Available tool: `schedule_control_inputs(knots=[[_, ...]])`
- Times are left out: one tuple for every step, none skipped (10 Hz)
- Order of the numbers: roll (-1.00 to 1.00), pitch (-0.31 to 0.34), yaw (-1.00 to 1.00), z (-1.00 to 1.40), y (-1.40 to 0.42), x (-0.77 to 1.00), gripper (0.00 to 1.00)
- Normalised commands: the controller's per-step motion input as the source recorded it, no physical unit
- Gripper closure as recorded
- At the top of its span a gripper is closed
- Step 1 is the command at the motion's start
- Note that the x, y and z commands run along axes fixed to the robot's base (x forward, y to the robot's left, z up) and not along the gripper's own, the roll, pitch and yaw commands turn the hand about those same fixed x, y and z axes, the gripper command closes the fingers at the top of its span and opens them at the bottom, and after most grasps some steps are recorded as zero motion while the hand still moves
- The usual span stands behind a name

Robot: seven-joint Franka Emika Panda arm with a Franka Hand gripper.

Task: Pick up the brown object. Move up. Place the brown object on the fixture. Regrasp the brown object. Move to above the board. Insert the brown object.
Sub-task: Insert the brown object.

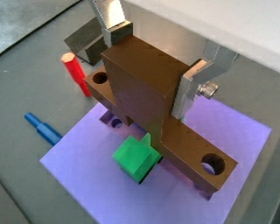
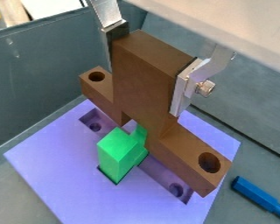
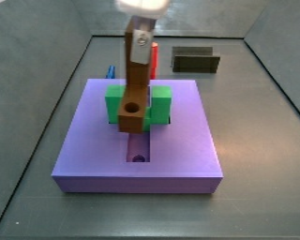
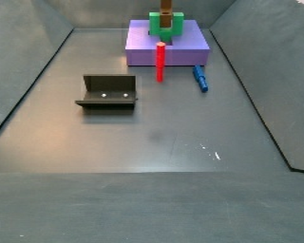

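Observation:
My gripper [image 1: 149,74] is shut on the upright part of the brown object [image 1: 136,105], with one silver finger on each side; this shows in both wrist views [image 2: 152,70]. The brown object's long bar, with a round hole near each end [image 2: 208,161], is held above the slot of the lavender board [image 1: 90,179]. It is not seated yet. In a side view the gripper [image 3: 140,39] holds the brown object [image 3: 135,89] over the board [image 3: 178,141]. The dark fixture [image 4: 107,92] stands apart on the floor, empty.
A green block [image 2: 122,150] sits on the board below the bar. A red upright peg [image 1: 74,74] stands at the board's edge. A blue piece [image 4: 201,78] lies on the floor beside the board. The tray walls [image 4: 41,66] enclose the floor.

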Motion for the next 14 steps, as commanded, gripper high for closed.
schedule_control_inputs(knots=[[0.00, -0.211, 0.00, -0.10, -0.01, -0.34, 1.00], [0.00, -0.171, 0.21, -0.14, -0.12, -0.18, 1.00], [0.01, -0.057, 0.28, -0.07, -0.16, 0.05, 1.00], [0.02, 0.000, 0.22, -0.09, -0.14, 0.13, 1.00], [0.05, 0.000, 0.19, -0.18, -0.09, 0.03, 1.00], [0.07, 0.000, 0.12, -0.22, -0.03, 0.03, 1.00], [0.07, 0.000, 0.06, -0.27, 0.00, 0.06, 1.00], [0.07, 0.006, 0.03, -0.30, 0.00, 0.05, 1.00], [0.07, 0.019, 0.00, -0.28, 0.00, 0.08, 1.00], [0.09, 0.059, 0.00, -0.22, 0.00, 0.20, 1.00], [0.08, 0.047, 0.00, -0.22, 0.00, 0.18, 1.00], [0.09, 0.063, 0.00, -0.13, 0.00, 0.22, 1.00], [0.09, 0.073, 0.00, -0.05, -0.01, 0.21, 1.00], [0.09, 0.054, 0.00, -0.05, -0.01, 0.10, 1.00]])
